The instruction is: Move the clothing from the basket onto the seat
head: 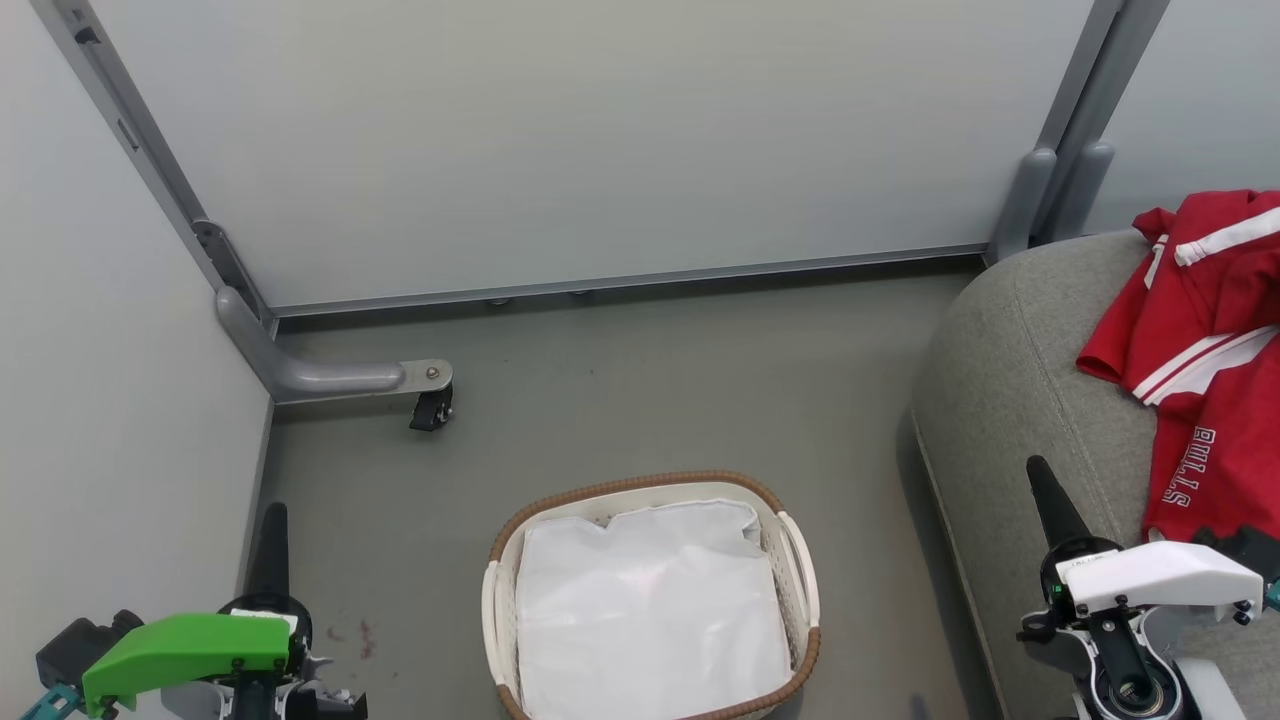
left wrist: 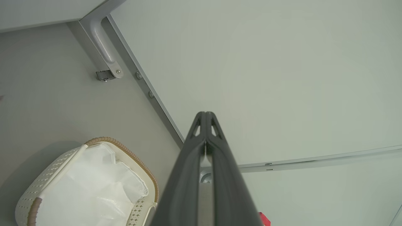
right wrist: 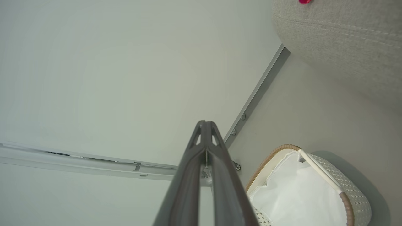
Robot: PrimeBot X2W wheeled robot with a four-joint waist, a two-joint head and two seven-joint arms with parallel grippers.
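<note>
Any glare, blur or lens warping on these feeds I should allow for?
Head view: soft even light, sharp, creases on the white sheet readable. Left wrist view: faint soft shadow beside the basket. Right wrist view: seat weave crisp, no glare.

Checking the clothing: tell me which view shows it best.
The head view: the clothing lies spread on the seat, its BULLS lettering readable. The left wrist view catches a red sliver at its bottom edge; the right wrist view, a red speck at its top edge.
</note>
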